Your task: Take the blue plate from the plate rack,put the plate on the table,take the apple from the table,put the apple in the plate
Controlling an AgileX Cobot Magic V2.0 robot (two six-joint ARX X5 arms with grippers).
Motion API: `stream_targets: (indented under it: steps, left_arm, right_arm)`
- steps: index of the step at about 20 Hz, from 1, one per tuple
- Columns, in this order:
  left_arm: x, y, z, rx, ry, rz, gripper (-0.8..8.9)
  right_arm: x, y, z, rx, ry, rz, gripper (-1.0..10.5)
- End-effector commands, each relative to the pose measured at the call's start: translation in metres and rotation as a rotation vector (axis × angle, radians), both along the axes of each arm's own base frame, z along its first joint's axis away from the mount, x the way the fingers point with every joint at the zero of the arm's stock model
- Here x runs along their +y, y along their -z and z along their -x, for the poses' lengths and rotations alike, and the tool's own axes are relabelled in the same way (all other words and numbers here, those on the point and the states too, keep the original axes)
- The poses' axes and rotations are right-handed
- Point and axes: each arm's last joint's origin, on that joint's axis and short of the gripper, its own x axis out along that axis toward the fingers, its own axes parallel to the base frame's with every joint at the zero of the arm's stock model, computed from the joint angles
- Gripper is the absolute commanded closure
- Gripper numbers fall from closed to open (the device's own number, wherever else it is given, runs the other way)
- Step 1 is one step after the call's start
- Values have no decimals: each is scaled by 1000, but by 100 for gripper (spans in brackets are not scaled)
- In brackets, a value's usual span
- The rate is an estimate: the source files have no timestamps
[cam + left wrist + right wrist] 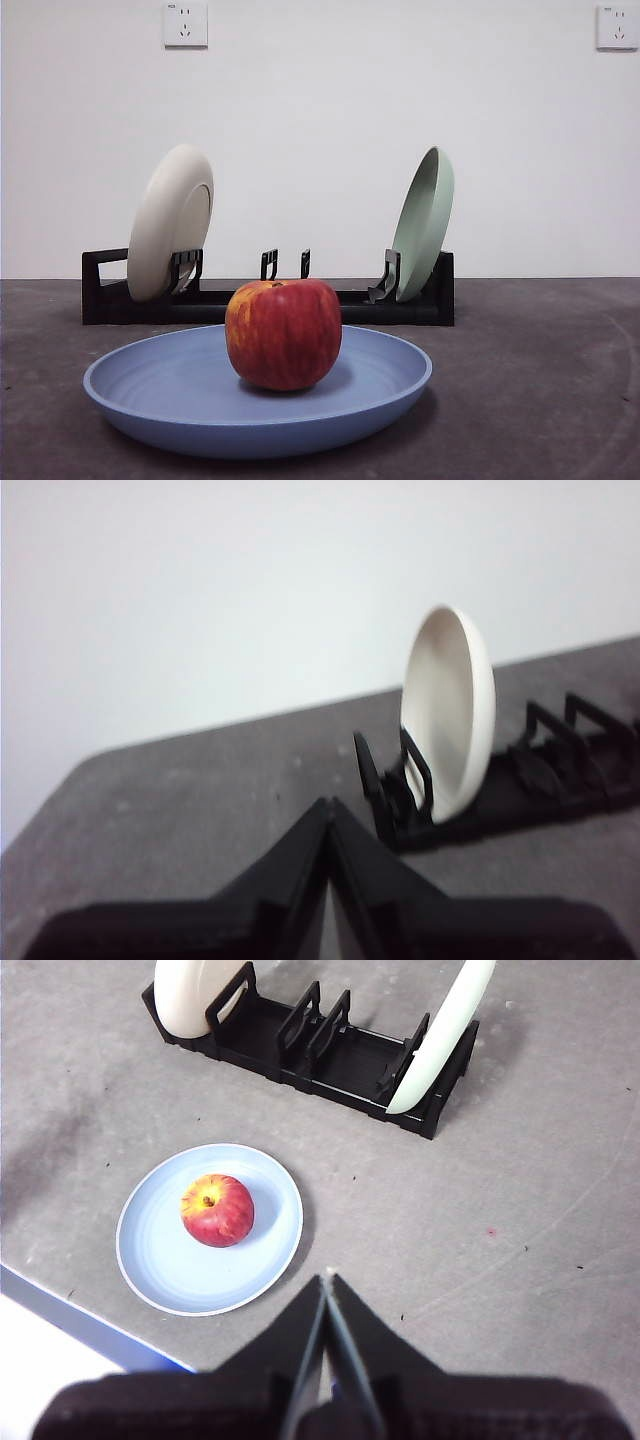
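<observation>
The apple (217,1210) sits in the blue plate (165,1260) on the table (480,1220), well below and ahead of the right gripper (327,1278), whose jaws meet, holding nothing. Bare table surrounds the plate; the table edge (90,1325) runs just beside it. Beyond, the plate rack (350,303) holds a cream plate (170,220) and green plate (424,222). The left gripper (328,805), jaws together and empty, is held well back from the rack's cream-plate end.

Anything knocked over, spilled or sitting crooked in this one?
Nothing stands out. The apple sits upright in the blue plate, flat on the table. The cream plate and green plate lean in the plate rack.
</observation>
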Motion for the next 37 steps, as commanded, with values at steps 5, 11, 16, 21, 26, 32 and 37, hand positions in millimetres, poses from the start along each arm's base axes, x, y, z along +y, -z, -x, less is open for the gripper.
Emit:
stream_targets:
  steps: [5,11,16,21,26,32,37]
  left_arm:
    - [1,31,-13,-3,-4,60,818]
    - [1,55,-19,51,-6,63,818]
    - [2,63,-19,99,-17,64,818]
    - [1,69,-19,163,-17,101,818]
    - [1,70,-19,167,-17,101,818]
    - [1,69,-19,167,-17,101,818]
    - [1,69,-19,167,-17,101,818]
  right_arm:
    - [-1,2,0,15,6,14,946]
    - [-1,2,0,15,6,13,946]
    - [-1,2,0,15,6,13,946]
    - [-1,2,0,15,6,13,946]
    - [-1,2,0,15,6,13,946]
    - [-1,2,0,15,6,13,946]
    - [-1,2,0,-12,3,46,946]
